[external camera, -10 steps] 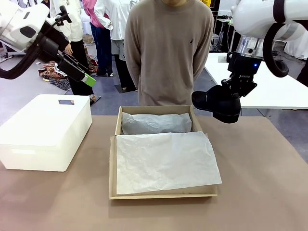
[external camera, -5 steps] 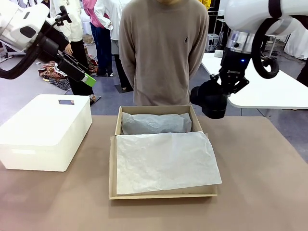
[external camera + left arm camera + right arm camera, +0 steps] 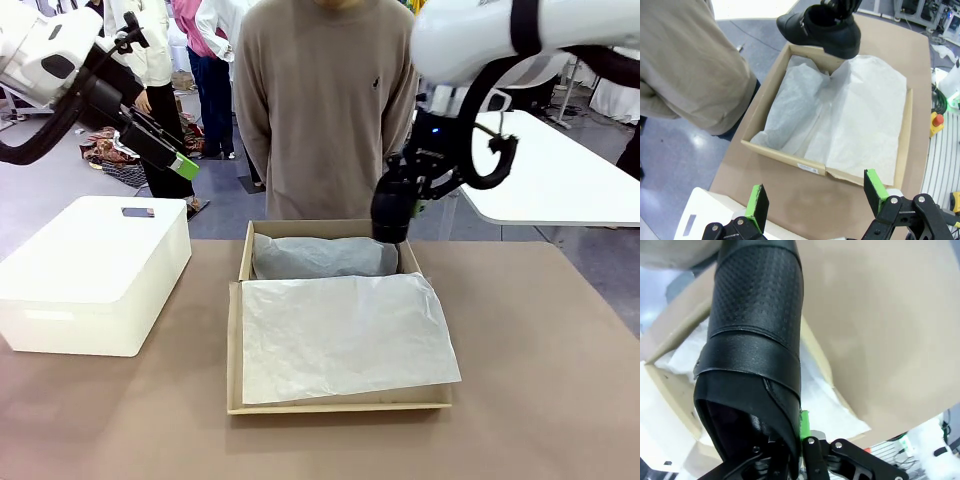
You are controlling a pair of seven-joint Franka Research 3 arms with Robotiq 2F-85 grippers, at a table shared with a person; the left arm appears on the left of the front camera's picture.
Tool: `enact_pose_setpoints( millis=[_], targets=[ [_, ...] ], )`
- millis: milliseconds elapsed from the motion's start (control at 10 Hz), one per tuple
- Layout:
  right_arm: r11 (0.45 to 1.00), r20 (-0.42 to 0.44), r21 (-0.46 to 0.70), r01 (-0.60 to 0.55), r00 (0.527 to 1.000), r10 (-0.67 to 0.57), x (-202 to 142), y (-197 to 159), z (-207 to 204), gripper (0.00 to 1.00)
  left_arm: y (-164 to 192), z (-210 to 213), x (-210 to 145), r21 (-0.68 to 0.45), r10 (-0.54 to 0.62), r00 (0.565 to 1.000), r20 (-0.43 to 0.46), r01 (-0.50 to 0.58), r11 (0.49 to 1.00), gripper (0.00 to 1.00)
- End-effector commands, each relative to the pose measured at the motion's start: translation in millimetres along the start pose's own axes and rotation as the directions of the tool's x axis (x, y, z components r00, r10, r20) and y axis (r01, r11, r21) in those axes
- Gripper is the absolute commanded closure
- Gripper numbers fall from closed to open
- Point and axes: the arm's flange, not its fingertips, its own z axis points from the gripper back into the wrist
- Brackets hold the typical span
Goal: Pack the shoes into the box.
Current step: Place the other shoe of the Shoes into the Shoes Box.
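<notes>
Black shoe [image 3: 757, 340] hides most of right pincer [image 3: 801, 426] above box [image 3: 243, 252].

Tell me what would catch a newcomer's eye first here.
A black shoe hangs in the shut right gripper above the far right corner of the open cardboard box, which sits mid-table lined with white tissue paper. A person in a tan sweater stands right behind the box, and the left gripper hangs open, raised beside the white bin.
</notes>
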Motion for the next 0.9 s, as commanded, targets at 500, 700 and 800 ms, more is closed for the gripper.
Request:
enact_pose_setpoints(
  millis=[500, 700, 800],
  targets=[
    [0.999, 0.055, 0.018, 0.030, 0.998, -0.031, -30, 51, -43, 1.00, 1, 0, -1, -0.015, 0.000, 1.000, 0.017, 0.000, 1.000, 0.00],
    [0.999, 0.055, 0.018, 0.030, 0.998, -0.031, -30, 51, -43, 1.00, 1, 0, -1, -0.015, 0.000, 1.000, 0.017, 0.000, 1.000, 0.00],
    [0.999, 0.055, 0.018, 0.030, 0.998, -0.031, -30, 51, -43, 1.00, 1, 0, -1, -0.015, 0.000, 1.000, 0.017, 0.000, 1.000, 0.00]
  ],
)
